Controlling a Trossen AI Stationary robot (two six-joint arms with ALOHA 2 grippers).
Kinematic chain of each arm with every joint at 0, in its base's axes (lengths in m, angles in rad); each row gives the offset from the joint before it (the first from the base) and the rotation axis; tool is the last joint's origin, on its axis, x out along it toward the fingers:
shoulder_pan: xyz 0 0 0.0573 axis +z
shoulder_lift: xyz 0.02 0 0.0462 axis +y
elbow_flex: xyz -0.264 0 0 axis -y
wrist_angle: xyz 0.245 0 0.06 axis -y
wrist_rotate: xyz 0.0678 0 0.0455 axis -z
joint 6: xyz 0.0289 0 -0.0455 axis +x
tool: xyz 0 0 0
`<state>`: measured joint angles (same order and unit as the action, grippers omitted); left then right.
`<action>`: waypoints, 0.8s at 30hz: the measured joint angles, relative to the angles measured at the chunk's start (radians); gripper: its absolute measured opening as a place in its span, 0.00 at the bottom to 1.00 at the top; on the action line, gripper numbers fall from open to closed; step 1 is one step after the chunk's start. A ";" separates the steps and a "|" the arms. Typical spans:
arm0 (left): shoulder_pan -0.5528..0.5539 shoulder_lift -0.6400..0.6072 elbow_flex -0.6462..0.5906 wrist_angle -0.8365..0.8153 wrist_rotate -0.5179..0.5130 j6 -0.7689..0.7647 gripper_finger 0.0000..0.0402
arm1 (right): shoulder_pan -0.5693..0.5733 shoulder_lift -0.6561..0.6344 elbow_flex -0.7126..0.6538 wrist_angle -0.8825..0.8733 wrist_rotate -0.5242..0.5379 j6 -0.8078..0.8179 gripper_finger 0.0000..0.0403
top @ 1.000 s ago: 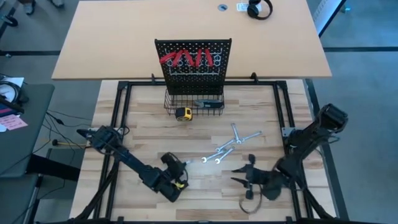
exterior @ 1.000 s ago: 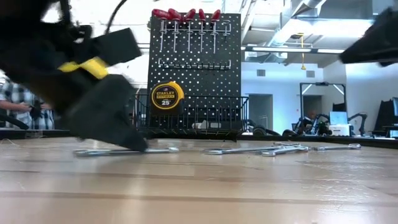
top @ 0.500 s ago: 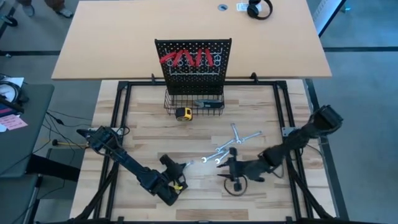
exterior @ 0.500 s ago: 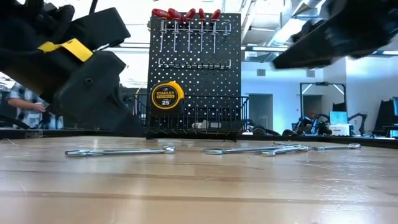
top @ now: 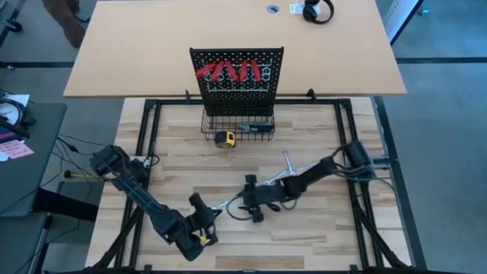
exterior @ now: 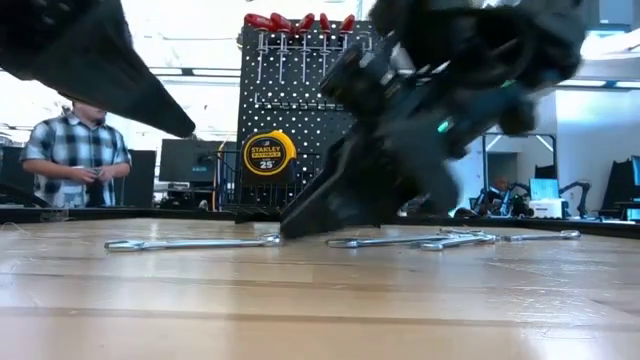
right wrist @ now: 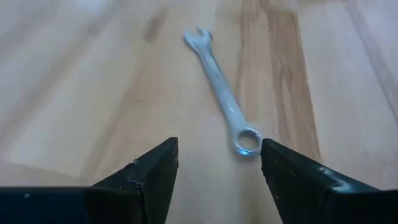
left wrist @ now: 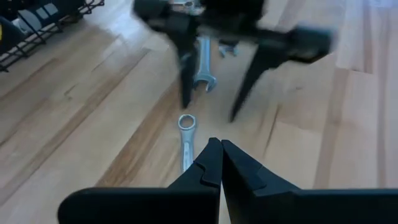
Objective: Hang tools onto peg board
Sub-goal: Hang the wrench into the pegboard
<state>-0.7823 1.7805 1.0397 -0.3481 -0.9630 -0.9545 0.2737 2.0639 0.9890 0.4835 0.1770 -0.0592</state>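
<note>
Right gripper (top: 245,204) spread over a wrench (right wrist: 224,96) on the table.
The left wrist view shows the left gripper (left wrist: 219,163) pressed together.

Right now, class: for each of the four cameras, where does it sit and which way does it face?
High view: overhead, slanting down; both arms, peg board.
Low view: table-top height, facing the peg board; right arm's open fingers near a wrench.
Left wrist view: behind shut fingers, facing that wrench and the right gripper.
Right wrist view: behind open fingers, over the same wrench.
</note>
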 joint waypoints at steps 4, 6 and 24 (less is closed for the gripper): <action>-0.009 0.004 0.000 0.000 -0.003 -0.017 0.00 | -0.045 0.050 0.076 -0.073 -0.077 0.001 0.57; -0.011 0.005 0.000 -0.001 -0.002 -0.023 0.00 | -0.062 0.073 0.096 -0.070 -0.124 0.001 0.54; 0.012 0.109 -0.016 0.184 0.009 0.119 0.06 | -0.042 0.051 0.112 -0.202 -0.107 -0.107 0.03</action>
<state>-0.7703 1.8894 1.0237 -0.1641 -0.9542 -0.8351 0.2320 2.1148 1.1015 0.2817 0.0695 -0.1660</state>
